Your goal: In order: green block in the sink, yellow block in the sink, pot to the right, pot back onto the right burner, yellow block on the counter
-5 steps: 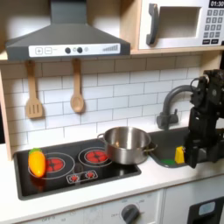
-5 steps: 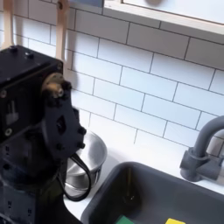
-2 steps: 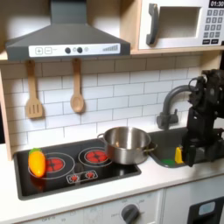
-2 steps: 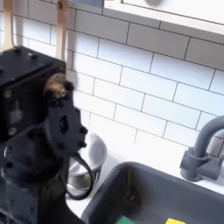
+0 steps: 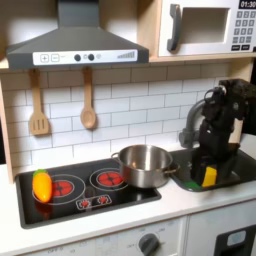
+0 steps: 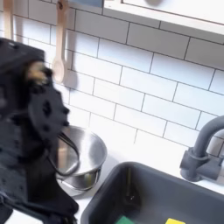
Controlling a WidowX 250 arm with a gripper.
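The steel pot (image 5: 145,165) stands just right of the right burner of the black cooktop (image 5: 70,190), and in the second exterior view the pot (image 6: 80,159) sits just left of the sink. The dark grey sink (image 5: 228,168) holds the yellow block (image 5: 209,177) and a sliver of the green block (image 5: 189,184). Both blocks show at the bottom edge of the second exterior view, green block (image 6: 129,220) and yellow block (image 6: 175,222). My gripper (image 5: 200,167) hangs over the sink's left end, close to the yellow block. Its jaws are too dark to read.
An orange oval toy (image 5: 41,185) lies on the left burner. The curved faucet (image 6: 206,149) rises at the sink's back. A spatula (image 5: 38,105) and a spoon (image 5: 88,100) hang on the tiled wall. The cream counter (image 5: 190,205) runs along the front.
The arm has swung left, from the sink's right side toward its left end near the pot. In the second exterior view it has moved left and still partly hides the pot.
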